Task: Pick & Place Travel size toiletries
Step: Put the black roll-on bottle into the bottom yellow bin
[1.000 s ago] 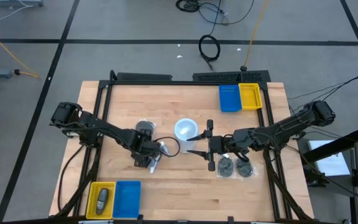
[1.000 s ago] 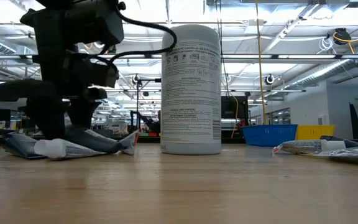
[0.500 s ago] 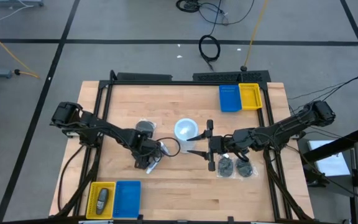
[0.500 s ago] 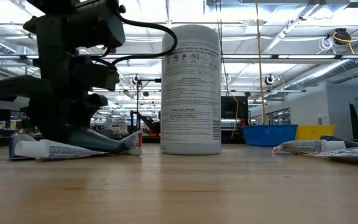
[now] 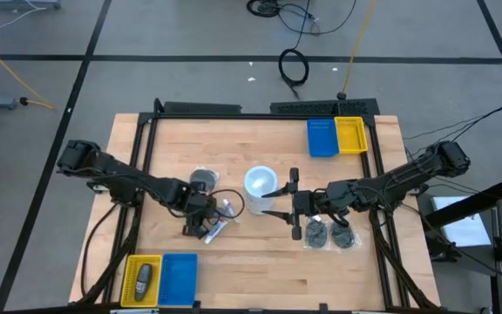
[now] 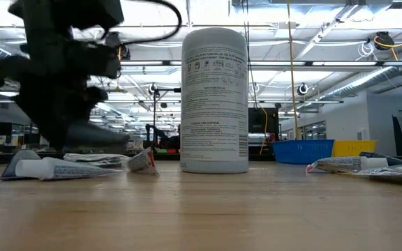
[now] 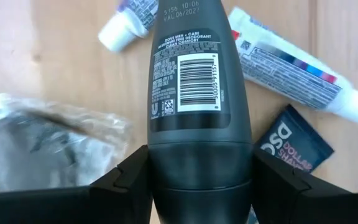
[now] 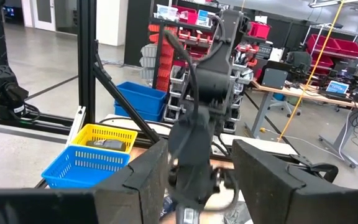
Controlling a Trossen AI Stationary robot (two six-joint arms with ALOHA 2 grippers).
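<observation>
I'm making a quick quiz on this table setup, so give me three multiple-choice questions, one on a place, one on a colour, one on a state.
1. Where does the white cylinder stand?
A. mid-table
B. in a tray
C. on the floor

2. What colours are the two trays at the far edge?
A. red and green
B. blue and yellow
C. both white

3. What does the left claw hold?
A. nothing
B. a toothpaste tube
C. a dark deodorant bottle

A: the high view shows it upright mid-table.
B: both colours show side by side.
C: the bottle sits between its fingers.
</observation>
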